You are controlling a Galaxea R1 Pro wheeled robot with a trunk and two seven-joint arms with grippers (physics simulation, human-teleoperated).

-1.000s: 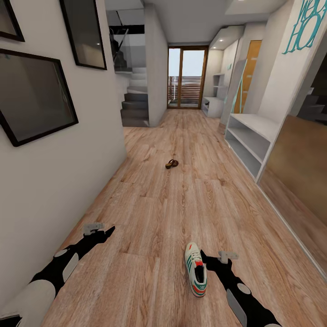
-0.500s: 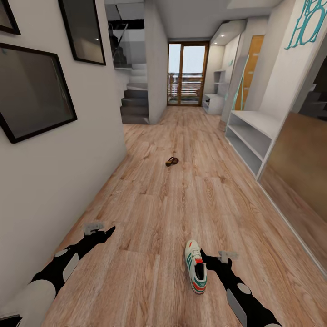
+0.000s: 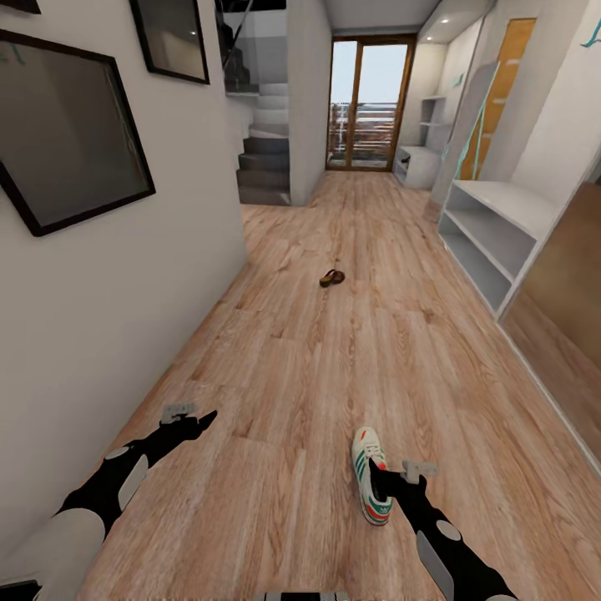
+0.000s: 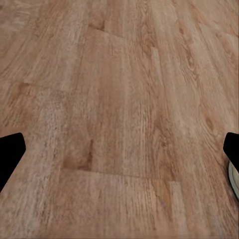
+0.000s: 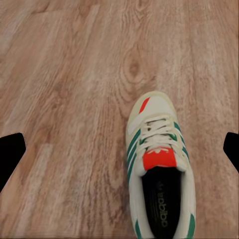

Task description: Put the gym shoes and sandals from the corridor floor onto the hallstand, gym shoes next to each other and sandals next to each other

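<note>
**Nearly over the first sneaker**

Close in, at the right gripper (image 3: 417, 472) — a white low-top lace-up sneaker with green side stripes and a red-orange tongue (image 3: 369, 484), lying upright on the light brown wood-plank floor (image 3: 284, 401), toe pointing up the corridor. Fingers spread wide in the right wrist view, nothing between them, the shoe (image 5: 159, 174) just beside and below. Left gripper (image 3: 178, 412) likewise open over bare planks, well apart from the shoe. Probably light and fairly stiff at the sole, soft at the collar; best taken across the midfoot or by the heel rim, since the laced upper may give and slip. Farther on, mid-corridor — a small brown leather slip-on sandal (image 3: 332, 278), alone on the floor. Beyond, against the right-hand wall, a plain white low bench with two open shelf bays (image 3: 492, 238); at the far end, a pale unit with stepped shelves above (image 3: 420, 163), likely the hallstand.
</note>
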